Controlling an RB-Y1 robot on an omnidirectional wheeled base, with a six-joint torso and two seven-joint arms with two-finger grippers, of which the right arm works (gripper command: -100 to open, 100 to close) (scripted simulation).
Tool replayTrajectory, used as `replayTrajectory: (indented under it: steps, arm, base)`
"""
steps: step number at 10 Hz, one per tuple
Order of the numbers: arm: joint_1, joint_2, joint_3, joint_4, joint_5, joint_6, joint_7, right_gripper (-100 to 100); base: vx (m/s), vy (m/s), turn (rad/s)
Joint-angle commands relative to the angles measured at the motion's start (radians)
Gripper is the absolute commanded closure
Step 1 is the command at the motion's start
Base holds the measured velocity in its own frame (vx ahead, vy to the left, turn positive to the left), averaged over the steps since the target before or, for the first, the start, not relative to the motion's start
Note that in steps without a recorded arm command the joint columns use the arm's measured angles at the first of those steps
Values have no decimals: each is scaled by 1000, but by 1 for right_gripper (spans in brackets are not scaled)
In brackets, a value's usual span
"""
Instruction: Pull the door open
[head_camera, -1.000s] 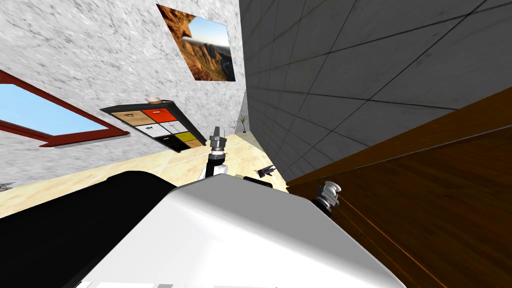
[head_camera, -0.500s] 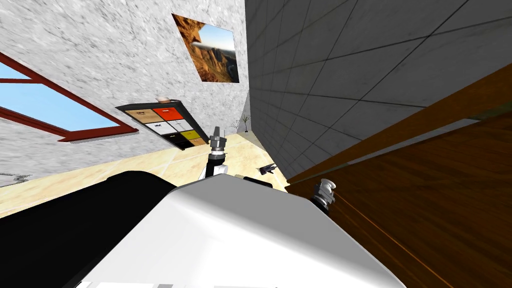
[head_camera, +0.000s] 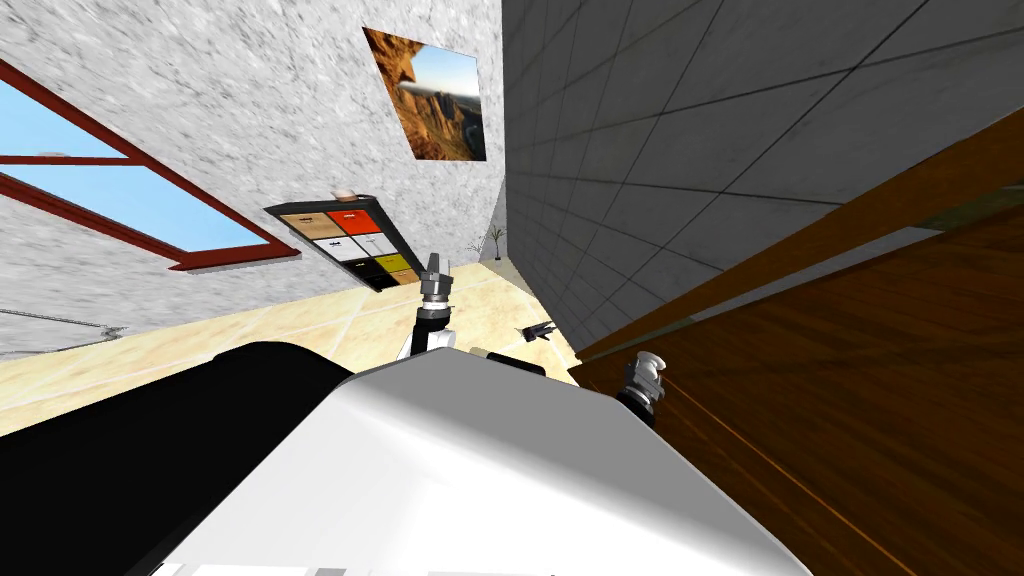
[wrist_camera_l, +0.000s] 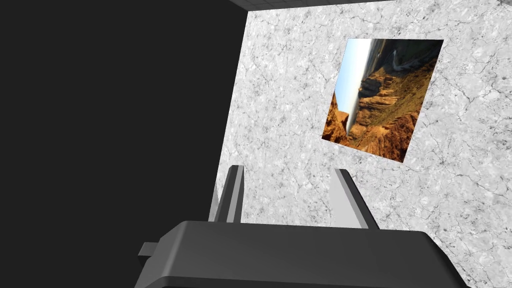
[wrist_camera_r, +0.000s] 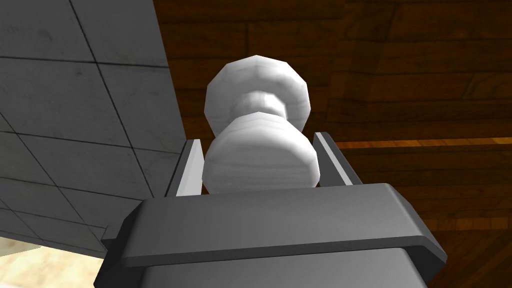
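Observation:
The dark brown wooden door (head_camera: 850, 400) stands at my right, beside a grey tiled wall (head_camera: 700, 120). Its pale grey round knob (wrist_camera_r: 260, 155) sits between the fingers (wrist_camera_r: 192, 165) of my right gripper (wrist_camera_r: 256, 137), which press its sides. In the head view that right gripper (head_camera: 645, 375) is at the door's near edge. A pale grey gap shows between the door and its brown frame (head_camera: 800, 240). My left gripper (head_camera: 434, 265) is held out ahead over the floor, open and empty, also shown as the left gripper (wrist_camera_l: 289, 170) in its wrist view.
A shelf unit with coloured drawers (head_camera: 350, 240) stands against the white marbled wall beside a red-framed window (head_camera: 120, 190). A small dark object (head_camera: 535, 331) lies on the tan floor by the tiled wall. A black shape (head_camera: 150, 430) lies at my left.
The gap between the door and its frame has widened. My right gripper has drawn the knob slightly toward me. My view has turned, so the window and shelf sit further right.

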Motion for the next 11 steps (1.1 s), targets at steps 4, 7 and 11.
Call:
replayTrajectory:
  steps: [4,7,11]
  arm:
    - [16,-9,65,-22,41,-9,-33,100]
    - [30,-13,91,-43,55,-6,-42,100]
    - [48,-31,143,-69,85,-21,-70,100]
  base:
    - [-237,51,55]
    - [-183,10,48]
    - [-226,16,56]
